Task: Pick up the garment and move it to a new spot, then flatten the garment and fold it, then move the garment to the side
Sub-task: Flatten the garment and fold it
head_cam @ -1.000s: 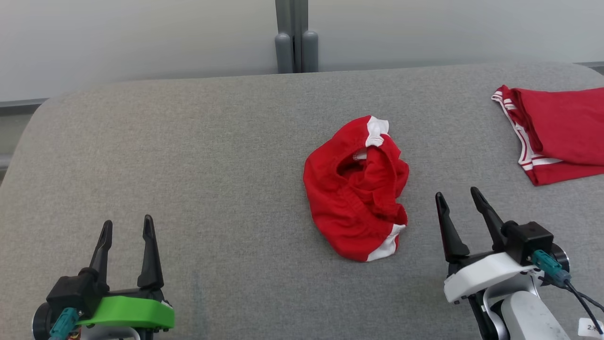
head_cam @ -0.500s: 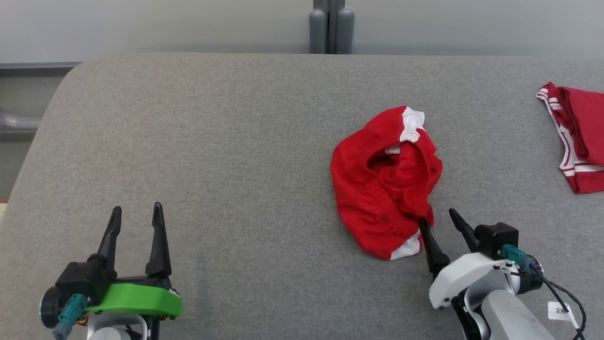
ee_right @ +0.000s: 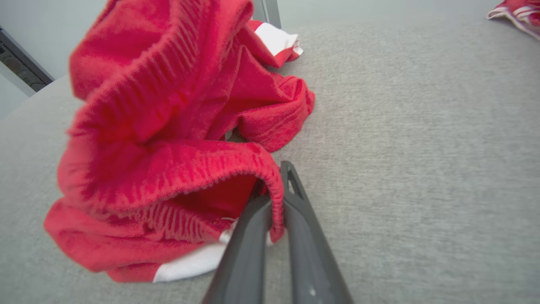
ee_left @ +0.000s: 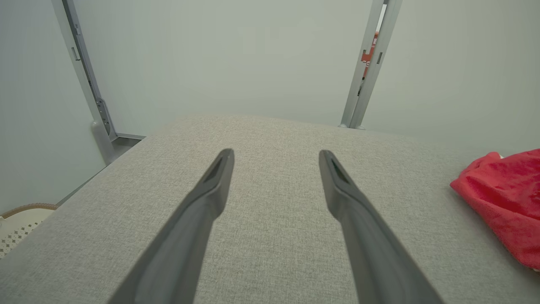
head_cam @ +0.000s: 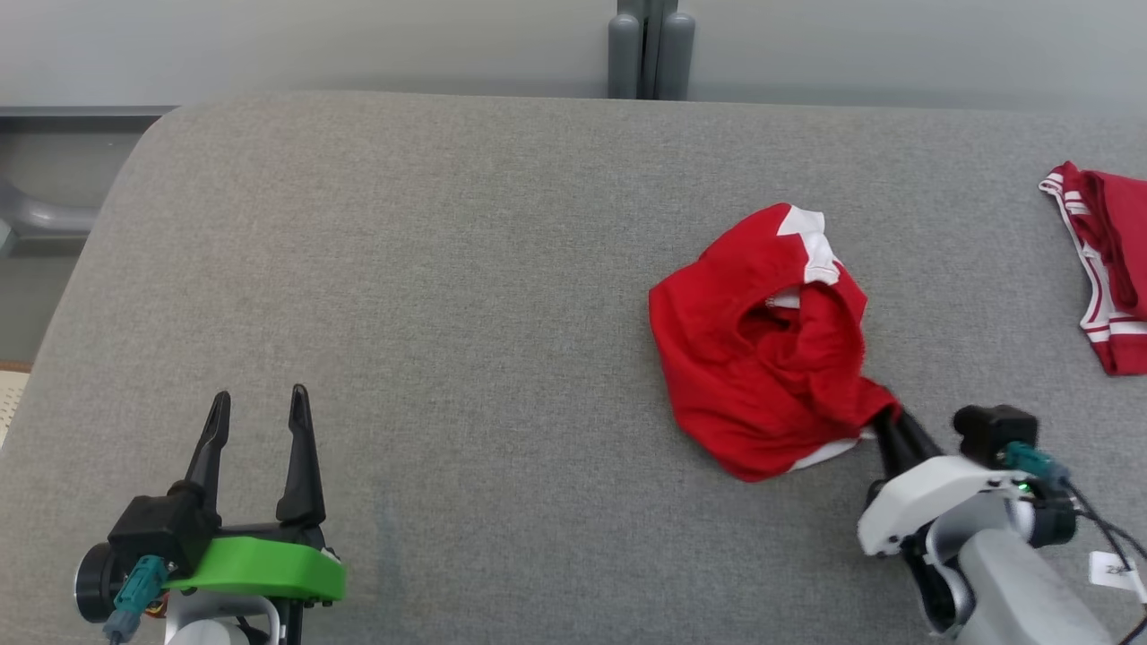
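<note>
Grey padding holds the red garment, its edge pinched in right jaws, left jaws spread empty.

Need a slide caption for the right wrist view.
Right tool shut on the edge of a crumpled red-and-white garment on grey fabric surface.

Two red garments lie on one grey pad: a crumpled garment right of centre and a second garment at the right edge. Two grippers: left gripper near left, right gripper near right. Two posts stand far.
</note>
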### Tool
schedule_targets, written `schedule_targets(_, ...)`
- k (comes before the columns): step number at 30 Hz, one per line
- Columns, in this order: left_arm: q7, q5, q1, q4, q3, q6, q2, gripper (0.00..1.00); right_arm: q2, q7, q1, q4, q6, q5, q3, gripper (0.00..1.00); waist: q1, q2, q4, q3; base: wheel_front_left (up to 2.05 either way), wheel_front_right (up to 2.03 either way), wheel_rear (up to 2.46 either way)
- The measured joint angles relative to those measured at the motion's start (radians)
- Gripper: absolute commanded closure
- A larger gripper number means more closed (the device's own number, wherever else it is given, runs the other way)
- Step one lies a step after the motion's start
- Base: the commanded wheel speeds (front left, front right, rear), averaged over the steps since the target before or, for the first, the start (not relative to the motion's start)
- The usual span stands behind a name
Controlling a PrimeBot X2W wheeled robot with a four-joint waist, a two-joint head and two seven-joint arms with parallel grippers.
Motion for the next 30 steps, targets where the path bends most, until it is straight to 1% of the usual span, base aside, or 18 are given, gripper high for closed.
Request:
schedule_targets(3,0.000,0.002,0.000,0.000,-0.002,0.000,0.000,0.00,-0.057,0.000,0.000,-0.038,0.000,-0.005,-0.069,1.00,-0.0001,0.0000,-0.013,-0.005,0.00,0.00,0.00)
schedule_targets(6,0.000,0.002,0.000,0.002,-0.006,0.000,0.000,0.00,-0.098,0.000,0.000,-0.091,0.000,-0.016,-0.124,1.00,0.0000,0.0000,-0.022,-0.013,0.00,0.00,0.00)
schedule_targets(9,0.000,0.001,0.001,0.006,-0.010,0.000,0.000,0.00,-0.119,0.000,-0.004,-0.143,0.000,-0.027,-0.156,1.00,0.0000,0.0000,-0.027,-0.020,0.00,0.00,0.00)
schedule_targets(12,0.000,0.001,0.001,0.012,-0.018,0.000,-0.001,0.00,-0.117,0.000,-0.031,-0.188,0.000,-0.036,-0.154,1.00,0.0000,0.0000,-0.026,-0.025,0.00,0.00,0.00)
schedule_targets(15,0.000,-0.001,0.001,0.014,-0.027,0.000,-0.002,0.00,-0.088,0.000,-0.069,-0.217,0.000,-0.049,-0.097,1.00,-0.0001,0.0001,-0.017,-0.029,0.00,0.00,0.00)
schedule_targets(21,0.000,-0.020,0.001,0.020,-0.040,0.000,-0.002,0.00,0.019,0.044,-0.140,-0.230,0.000,-0.047,0.099,1.00,-0.0001,0.0000,0.021,-0.035,0.00,0.00,0.00)
schedule_targets(25,0.000,-0.030,0.000,0.021,-0.056,0.003,-0.002,0.00,0.071,0.071,-0.170,-0.183,0.000,-0.026,0.233,1.00,0.0000,0.0000,0.055,-0.035,0.00,0.00,0.00)
schedule_targets(30,0.000,-0.038,-0.001,0.027,-0.069,0.006,-0.002,0.00,0.093,0.066,-0.193,-0.098,0.000,-0.002,0.393,1.00,0.0000,0.0000,0.098,-0.031,0.00,0.00,0.00)
